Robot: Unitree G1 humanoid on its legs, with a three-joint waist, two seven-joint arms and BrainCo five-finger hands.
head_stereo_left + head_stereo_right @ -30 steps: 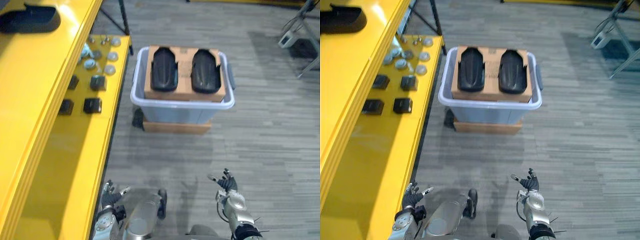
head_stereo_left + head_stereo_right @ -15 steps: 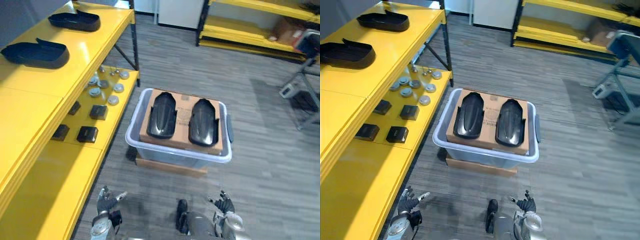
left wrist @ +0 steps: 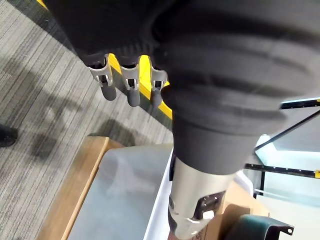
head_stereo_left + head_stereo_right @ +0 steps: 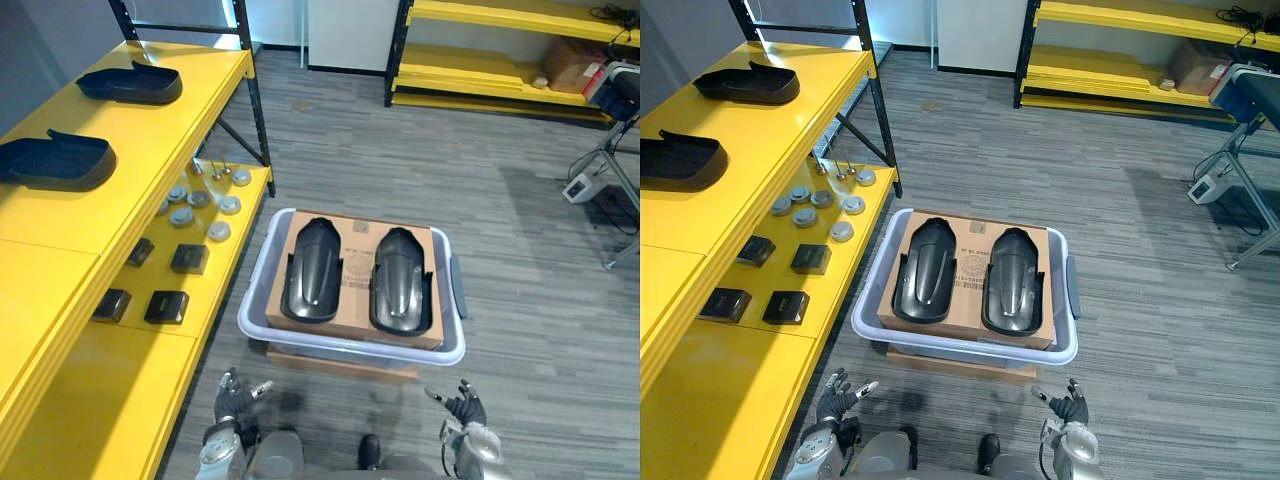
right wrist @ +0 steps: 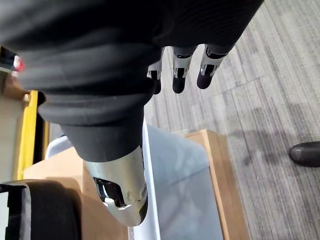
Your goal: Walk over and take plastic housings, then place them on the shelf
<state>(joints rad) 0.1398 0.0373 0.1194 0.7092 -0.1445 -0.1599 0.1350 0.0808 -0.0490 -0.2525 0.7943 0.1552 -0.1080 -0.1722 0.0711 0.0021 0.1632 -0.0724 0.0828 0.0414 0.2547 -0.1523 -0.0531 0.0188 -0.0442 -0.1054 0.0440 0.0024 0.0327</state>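
Left hand (image 4: 233, 393) and right hand (image 4: 464, 409) hang loose-fingered, empty, before the bin (image 4: 250, 318) rim.

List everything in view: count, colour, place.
shelf: 1, yellow, robot's left
bin: 1, pale grey, on the floor beside shelf
cardboard: 1, brown, atop bin
plastic housings: 4, black; two on cardboard, two on shelf top level
wooden board: 1, light brown, under bin
small blocks: 4, black, lower shelf level
round discs: several, silver, lower shelf level
far rack: 1, yellow, at back
left robot hand: open, empty, by shelf
right robot hand: open, empty, near bin
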